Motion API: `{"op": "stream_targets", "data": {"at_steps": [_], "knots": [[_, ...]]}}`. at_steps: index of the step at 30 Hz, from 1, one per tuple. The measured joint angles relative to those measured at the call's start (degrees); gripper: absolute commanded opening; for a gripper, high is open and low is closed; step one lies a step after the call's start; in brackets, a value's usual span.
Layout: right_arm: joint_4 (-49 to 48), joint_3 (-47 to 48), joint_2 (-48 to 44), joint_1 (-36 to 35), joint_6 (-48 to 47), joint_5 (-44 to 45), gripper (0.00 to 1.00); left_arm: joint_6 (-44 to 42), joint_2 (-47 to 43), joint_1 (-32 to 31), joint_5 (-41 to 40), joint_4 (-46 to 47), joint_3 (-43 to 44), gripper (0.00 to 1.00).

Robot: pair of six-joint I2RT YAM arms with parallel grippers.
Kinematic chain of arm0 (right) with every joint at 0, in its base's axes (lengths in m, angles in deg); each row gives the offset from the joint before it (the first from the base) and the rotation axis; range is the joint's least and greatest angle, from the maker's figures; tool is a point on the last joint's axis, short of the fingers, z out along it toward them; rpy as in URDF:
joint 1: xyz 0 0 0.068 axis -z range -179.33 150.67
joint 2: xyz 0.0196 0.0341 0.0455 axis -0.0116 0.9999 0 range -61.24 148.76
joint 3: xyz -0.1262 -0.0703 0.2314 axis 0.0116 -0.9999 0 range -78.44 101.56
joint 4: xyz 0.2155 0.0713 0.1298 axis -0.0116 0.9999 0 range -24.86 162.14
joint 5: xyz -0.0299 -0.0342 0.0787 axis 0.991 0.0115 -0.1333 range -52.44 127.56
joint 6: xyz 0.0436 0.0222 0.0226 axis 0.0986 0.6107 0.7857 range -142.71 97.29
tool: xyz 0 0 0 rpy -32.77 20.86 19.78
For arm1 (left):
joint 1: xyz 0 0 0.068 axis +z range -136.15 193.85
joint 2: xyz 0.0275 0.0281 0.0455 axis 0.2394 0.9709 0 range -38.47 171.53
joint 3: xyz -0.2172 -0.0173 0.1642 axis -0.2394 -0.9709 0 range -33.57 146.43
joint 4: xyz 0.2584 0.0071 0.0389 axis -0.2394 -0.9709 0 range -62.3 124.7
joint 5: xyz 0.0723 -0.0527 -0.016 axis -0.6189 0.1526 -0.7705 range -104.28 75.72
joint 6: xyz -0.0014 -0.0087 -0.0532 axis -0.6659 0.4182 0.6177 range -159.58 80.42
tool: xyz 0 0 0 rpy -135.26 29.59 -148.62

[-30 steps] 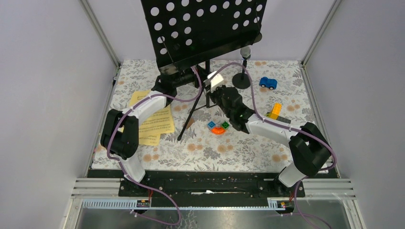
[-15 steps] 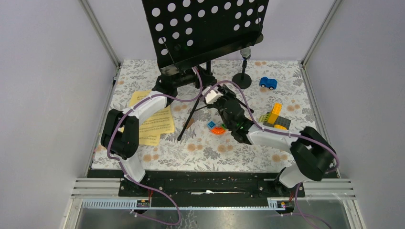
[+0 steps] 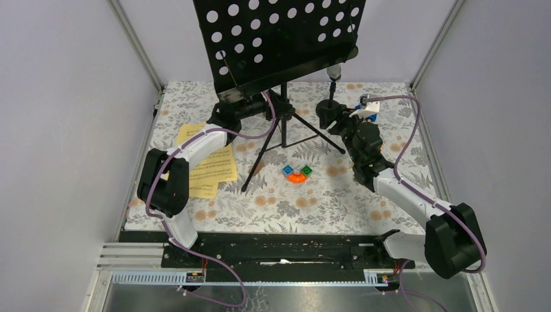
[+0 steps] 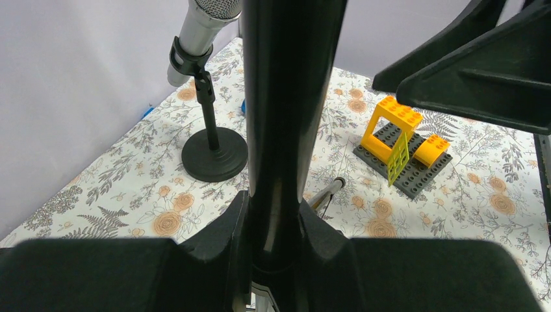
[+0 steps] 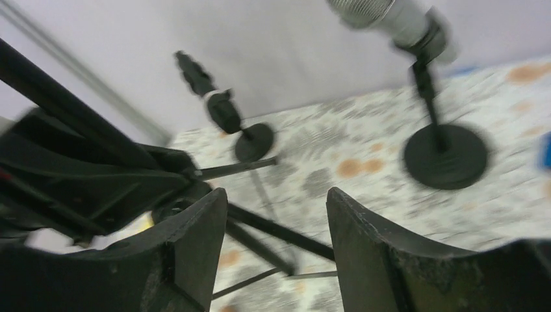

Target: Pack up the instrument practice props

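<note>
The black perforated music rack (image 3: 281, 39) stands upright on its three legs at the back middle of the table (image 3: 292, 205), which is covered with a flowered cloth. The left gripper (image 3: 250, 107) is low on the rack's centre pole, and in the left wrist view its jaws are clamped on this pole from both sides. The right gripper (image 3: 334, 118) is in the air, well above the table, in front of the mic holder (image 4: 214, 153) that carries the silver microphone (image 4: 201, 26), to the right of the rack; its jaws are apart and nothing is between them. In the right wrist view, which is blurred, a black microphone (image 5: 214, 97) sits on the second holder (image 5: 255, 142) near the back wall, beyond the rack's legs. The yellow sheet-music pages (image 3: 211, 166) lie flat on the left side of the table, partly under the left arm. An orange curved block (image 3: 297, 174) lies near the centre, in front of the legs. A small blue toy car (image 3: 370, 116) is behind the right wrist, mostly hidden. A yellow brick frame on a grey plate (image 4: 403, 146) shows in the left wrist view, to the right of the pole.
</note>
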Motion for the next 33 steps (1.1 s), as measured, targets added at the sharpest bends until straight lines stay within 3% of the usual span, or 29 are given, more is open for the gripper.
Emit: {"op": "stream_targets", "data": {"at_steps": [7,13,27,33], "knots": [[0.61,4.61,9.20,3.65,30.47,-22.08,0.66,-0.02,0.00,0.00,0.02,-0.09,0.07,0.00],[-3.54,5.38,15.58,3.65,44.41,-31.34,0.70,-0.02,0.00,0.00,0.02,-0.11,0.07,0.00],[-7.45,9.79,23.02,3.65,53.07,-37.77,0.59,-0.02,0.00,0.02,0.02,-0.13,0.07,0.00],[-7.48,11.50,24.87,3.65,53.31,-38.01,0.46,-0.02,0.00,0.02,0.02,-0.15,0.09,0.00]]}}
